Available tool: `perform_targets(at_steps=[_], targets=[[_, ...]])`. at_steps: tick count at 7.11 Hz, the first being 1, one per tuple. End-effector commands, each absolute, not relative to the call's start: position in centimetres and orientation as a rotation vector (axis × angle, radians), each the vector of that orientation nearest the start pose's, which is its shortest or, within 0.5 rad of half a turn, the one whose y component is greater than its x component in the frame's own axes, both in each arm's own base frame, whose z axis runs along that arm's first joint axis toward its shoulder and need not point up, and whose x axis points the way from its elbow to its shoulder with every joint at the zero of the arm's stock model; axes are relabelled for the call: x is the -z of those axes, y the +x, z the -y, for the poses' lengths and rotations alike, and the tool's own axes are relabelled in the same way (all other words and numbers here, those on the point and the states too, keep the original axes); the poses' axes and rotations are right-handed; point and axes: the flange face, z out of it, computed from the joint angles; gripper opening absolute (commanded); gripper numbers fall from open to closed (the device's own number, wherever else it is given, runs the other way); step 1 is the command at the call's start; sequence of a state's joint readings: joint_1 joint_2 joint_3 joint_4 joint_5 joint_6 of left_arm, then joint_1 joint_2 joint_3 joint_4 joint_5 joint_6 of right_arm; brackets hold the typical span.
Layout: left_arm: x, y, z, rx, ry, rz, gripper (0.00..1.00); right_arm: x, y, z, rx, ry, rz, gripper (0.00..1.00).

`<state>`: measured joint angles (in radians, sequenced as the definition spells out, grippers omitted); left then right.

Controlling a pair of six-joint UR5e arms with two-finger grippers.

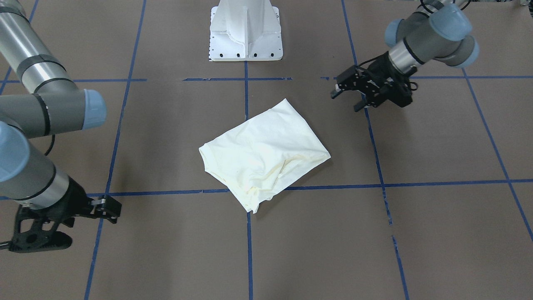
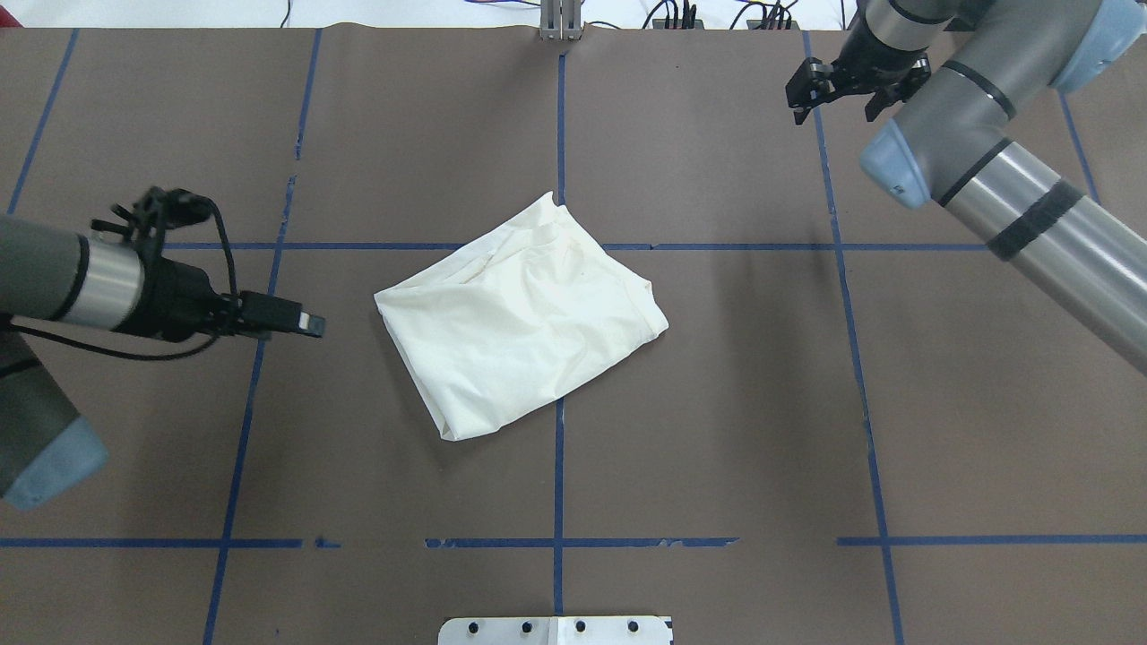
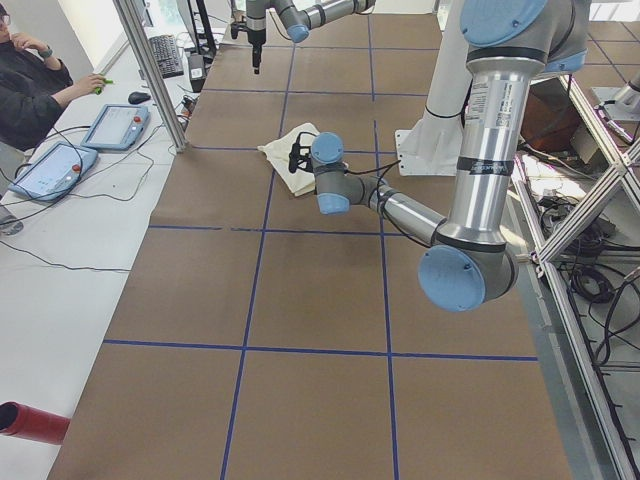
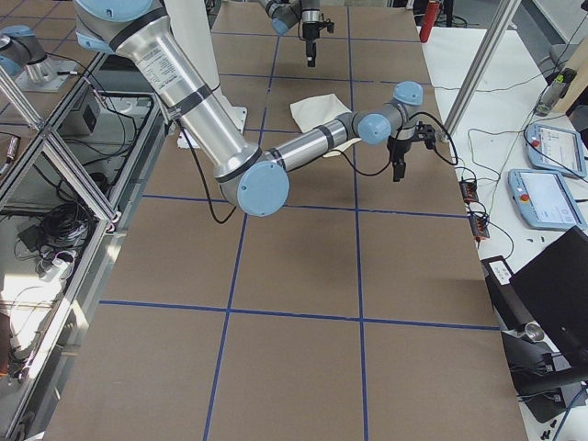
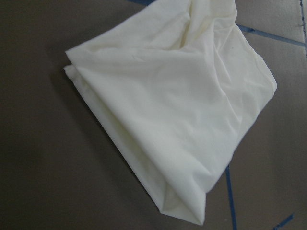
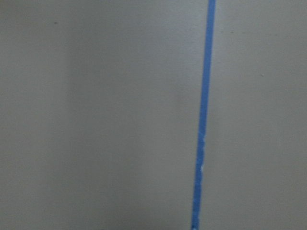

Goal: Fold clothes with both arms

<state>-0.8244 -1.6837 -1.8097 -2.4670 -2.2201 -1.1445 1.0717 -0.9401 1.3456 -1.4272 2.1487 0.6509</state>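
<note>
- Brown paper covers the table (image 2: 717, 403), ruled into squares by blue tape (image 2: 558, 466); a white base (image 1: 245, 33) stands at the robot's edge.
- The shirt (image 2: 520, 313) lies straight out from the base, near it, over a tape crossing. It is a rough, skewed rectangle, plain side up.
- The left gripper (image 1: 346, 101) hangs out from the base on its left, released and empty.
- The right gripper (image 2: 832, 106) hangs much farther out from the base on its right, jaws also apart, holding nothing.
- The fold looks nearly done. If another fold or a squaring-up follows, each gripper should pinch all layers at one corner of the same edge.
- Lift low and carry both corners over together, or the bundle will likely skew further or slip open.
- No print, lettering or sleeves show, so they are presumably folded under or inside. The layer count is unclear.
- The right wrist view shows only paper and tape; the left wrist view shows the shirt but no fingers.
</note>
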Motion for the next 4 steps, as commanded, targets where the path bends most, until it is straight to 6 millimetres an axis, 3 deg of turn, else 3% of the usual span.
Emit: perform_targets(at_steps=[1, 3, 4], targets=[[-41.8, 20.3, 50.2, -0.099, 0.381, -1.047, 1.0, -43.5, -20.1, 65.7, 0.094, 0.14, 0.708, 1.0], [-46.3, 8.2, 54.6, -0.089, 0.425, -0.825, 1.0, -48.8, -12.5, 63.2, 0.106, 0.116, 0.658, 1.0], [-48.2, 3.4, 55.6, -0.14, 0.45, -0.7, 1.0, -53.1, -8.0, 61.5, 0.148, 0.093, 0.677, 1.0]])
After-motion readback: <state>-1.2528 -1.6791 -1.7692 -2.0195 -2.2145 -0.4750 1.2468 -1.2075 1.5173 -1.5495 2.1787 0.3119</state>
